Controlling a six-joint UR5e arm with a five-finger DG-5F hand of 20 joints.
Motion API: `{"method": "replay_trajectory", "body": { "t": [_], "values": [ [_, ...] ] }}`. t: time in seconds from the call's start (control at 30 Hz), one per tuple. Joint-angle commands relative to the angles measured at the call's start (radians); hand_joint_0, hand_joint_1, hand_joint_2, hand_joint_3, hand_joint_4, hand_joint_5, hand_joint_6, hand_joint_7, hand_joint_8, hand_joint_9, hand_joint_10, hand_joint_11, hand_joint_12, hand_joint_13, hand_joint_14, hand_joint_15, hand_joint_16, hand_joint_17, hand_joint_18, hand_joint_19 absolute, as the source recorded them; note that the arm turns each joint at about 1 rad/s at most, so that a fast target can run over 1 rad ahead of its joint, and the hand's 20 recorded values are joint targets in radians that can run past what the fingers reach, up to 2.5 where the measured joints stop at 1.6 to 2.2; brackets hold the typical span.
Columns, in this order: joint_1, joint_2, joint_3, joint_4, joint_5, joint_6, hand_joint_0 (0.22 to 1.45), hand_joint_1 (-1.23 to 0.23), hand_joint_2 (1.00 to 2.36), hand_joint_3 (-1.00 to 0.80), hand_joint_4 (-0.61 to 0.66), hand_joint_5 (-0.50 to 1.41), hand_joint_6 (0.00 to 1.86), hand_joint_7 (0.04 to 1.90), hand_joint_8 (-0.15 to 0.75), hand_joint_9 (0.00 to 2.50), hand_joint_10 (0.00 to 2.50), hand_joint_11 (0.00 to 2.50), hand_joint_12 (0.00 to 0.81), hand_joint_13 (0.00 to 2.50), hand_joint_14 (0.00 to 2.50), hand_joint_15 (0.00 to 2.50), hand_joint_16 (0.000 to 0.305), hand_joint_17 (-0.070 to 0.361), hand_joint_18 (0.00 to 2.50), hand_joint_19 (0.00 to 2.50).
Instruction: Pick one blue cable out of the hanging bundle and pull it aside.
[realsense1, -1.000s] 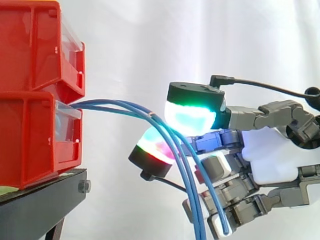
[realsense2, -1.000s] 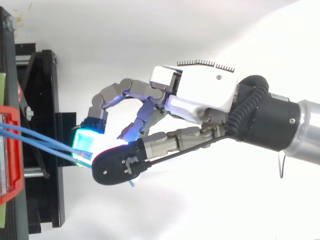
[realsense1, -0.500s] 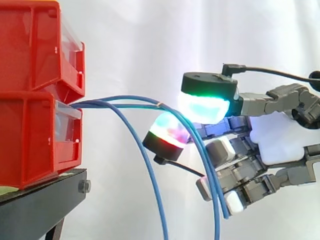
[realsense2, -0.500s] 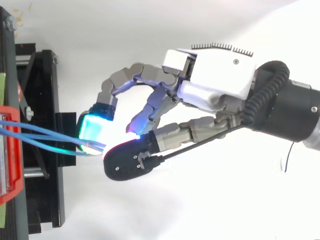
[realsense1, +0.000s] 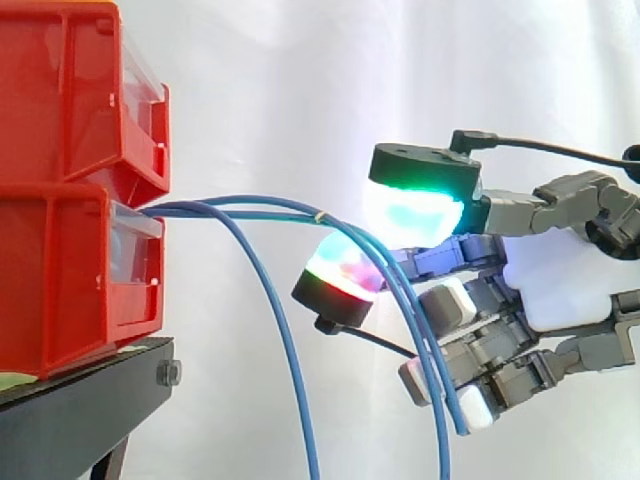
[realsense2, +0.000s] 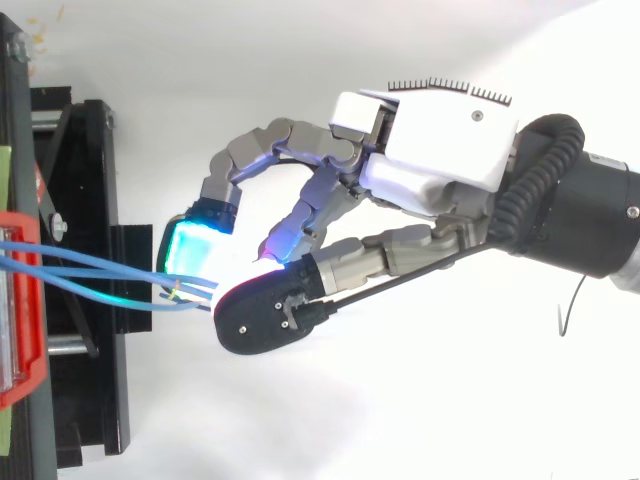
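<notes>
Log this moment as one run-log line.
hand: pinching blue cables | loose blue cable: hangs free between hand and lower red bin

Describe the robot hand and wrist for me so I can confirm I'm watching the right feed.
The robot hand has a white body with a row of short black teeth along one edge, and grey metal finger links. Its fingertips are thick pads in black caps, glowing cyan, green and reddish. The wrist behind it is a black cylinder.
</notes>
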Motion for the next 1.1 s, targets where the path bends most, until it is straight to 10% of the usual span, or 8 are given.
{"method": "replay_trajectory", "body": {
  "t": [0.0, 1.07],
  "values": [
    [0.0, 0.0, 0.0, -0.001, 0.0, 0.0, 0.57, -0.72, 1.0, -0.46, 0.02, -0.17, 0.93, 0.84, 0.284, 1.22, 0.02, 0.89, 0.359, 0.98, 0.02, 0.66, 0.049, 0.111, 0.83, 0.72],
    [0.0, 0.0, 0.0, 0.002, 0.002, -0.003, 0.55, -0.57, 1.01, -0.17, 0.0, -0.11, 0.89, 0.93, 0.3, 1.38, 0.02, 0.7, 0.4, 1.08, 0.02, 0.6, 0.064, 0.144, 0.98, 0.66]
  ]
}}
